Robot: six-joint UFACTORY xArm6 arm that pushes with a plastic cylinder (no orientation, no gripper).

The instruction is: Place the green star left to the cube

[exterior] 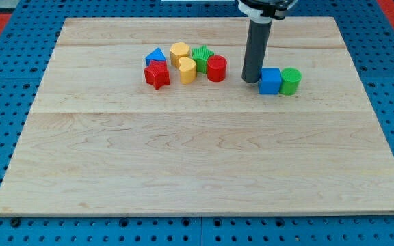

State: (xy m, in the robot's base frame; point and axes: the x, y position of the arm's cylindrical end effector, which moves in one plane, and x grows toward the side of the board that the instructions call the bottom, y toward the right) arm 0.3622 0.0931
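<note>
Wood-grain board (197, 157), ribbed green star (202, 57)

My tip (251, 80) stands just left of the blue cube (269, 81), which touches the green cylinder (291, 80) on its right. A narrow open lane runs between my tip and the red cylinder (216, 69). That cylinder closes the right end of a tight cluster: green star (202, 57), yellow heart (187, 70), yellow hexagon (179, 52), red star (156, 75), blue triangle (156, 56). The tabletop (197, 157) toward the view's bottom lies open.
</note>
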